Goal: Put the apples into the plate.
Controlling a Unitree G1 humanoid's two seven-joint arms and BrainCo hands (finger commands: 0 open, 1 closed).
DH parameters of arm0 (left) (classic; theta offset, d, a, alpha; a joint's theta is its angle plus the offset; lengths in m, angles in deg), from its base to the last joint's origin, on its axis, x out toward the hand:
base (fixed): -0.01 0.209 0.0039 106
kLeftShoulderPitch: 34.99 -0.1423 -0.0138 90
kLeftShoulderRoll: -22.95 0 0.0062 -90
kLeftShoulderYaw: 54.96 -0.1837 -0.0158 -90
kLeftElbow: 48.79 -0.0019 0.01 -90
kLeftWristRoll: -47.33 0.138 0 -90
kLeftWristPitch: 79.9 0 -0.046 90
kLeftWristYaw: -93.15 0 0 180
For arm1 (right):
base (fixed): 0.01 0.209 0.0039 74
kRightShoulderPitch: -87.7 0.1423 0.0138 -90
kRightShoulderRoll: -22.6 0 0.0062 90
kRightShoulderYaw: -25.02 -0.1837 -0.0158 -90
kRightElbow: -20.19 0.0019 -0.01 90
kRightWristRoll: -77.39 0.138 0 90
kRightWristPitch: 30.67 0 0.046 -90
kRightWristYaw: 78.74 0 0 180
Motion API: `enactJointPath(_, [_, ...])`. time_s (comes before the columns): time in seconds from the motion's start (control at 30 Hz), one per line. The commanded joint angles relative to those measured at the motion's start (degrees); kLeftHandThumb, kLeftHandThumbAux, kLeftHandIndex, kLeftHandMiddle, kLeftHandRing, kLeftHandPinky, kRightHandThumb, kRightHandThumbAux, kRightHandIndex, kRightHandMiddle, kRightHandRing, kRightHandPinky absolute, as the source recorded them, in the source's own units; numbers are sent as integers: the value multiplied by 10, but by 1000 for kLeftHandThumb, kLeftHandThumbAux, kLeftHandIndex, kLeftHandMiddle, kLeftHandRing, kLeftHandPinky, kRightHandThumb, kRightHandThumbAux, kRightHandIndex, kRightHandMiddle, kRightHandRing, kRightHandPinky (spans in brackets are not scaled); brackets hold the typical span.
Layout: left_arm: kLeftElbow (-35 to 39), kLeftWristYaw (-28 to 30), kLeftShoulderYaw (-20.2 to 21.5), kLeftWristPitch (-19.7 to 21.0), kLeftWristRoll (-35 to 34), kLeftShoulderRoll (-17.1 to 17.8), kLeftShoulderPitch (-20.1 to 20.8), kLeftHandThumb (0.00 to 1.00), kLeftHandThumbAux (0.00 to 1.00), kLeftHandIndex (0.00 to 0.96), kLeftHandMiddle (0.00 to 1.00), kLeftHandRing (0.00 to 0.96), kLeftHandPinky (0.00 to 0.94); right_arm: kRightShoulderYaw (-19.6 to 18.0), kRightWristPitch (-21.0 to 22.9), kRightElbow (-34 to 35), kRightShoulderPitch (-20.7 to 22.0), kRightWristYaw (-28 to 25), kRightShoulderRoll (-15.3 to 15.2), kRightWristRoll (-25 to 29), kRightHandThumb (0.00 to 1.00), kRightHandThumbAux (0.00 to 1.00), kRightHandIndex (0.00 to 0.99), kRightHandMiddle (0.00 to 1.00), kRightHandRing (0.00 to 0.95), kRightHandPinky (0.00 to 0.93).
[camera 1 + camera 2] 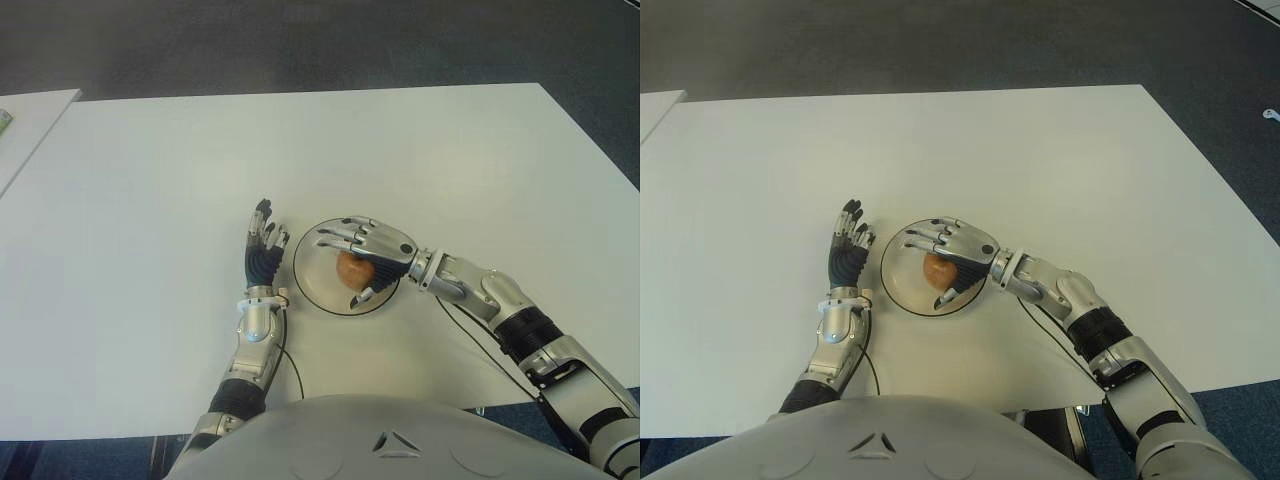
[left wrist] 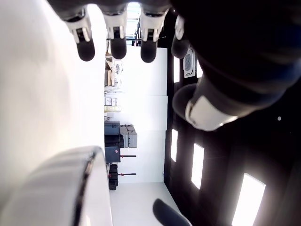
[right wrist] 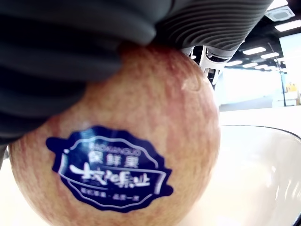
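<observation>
White table (image 1: 420, 160) fills most of the left eye view, with dark floor along the top edge of the frame. A little below the centre of the frame sits the plate (image 1: 308, 285), a shallow light dish. The right hand (image 1: 362, 258) is over it, fingers curled around the apple (image 1: 353, 269), which sits low inside the plate's rim. In the right wrist view the apple (image 3: 122, 155) is pressed against the palm, a blue sticker (image 3: 110, 168) facing the camera, and the plate wall curves just behind it. I cannot tell if the fruit already touches the plate floor.

The left hand (image 1: 264, 250) shows just left of the plate, fingers straight and spread, holding nothing.

The risk, I think, is in the release. If the fingers open while the apple is not yet down, it can drop, roll and climb over the low rim onto the table. A finger that drags on the way out could also push the light plate toward the left hand. No other apple is in sight on the table.
</observation>
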Motion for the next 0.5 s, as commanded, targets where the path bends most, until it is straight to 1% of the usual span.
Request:
enactJointPath(0.03, [-48, 4, -7, 25, 0, -44, -54, 0, 675, 68, 82, 69, 90, 1, 1, 2, 9, -8, -6, -4, 26, 430, 0, 0, 0, 0])
enactJointPath(0.23, [-40, 1, -10, 36, 3, -46, -57, 0, 681, 65, 84, 73, 98, 1, 0, -1, 12, -10, -6, -3, 33, 419, 0, 0, 0, 0])
enactJointPath(0.5, [-38, -1, -9, 36, 3, -47, -57, 0, 685, 67, 80, 68, 91, -1, 2, -2, 11, -12, -5, 2, 38, 420, 0, 0, 0, 0])
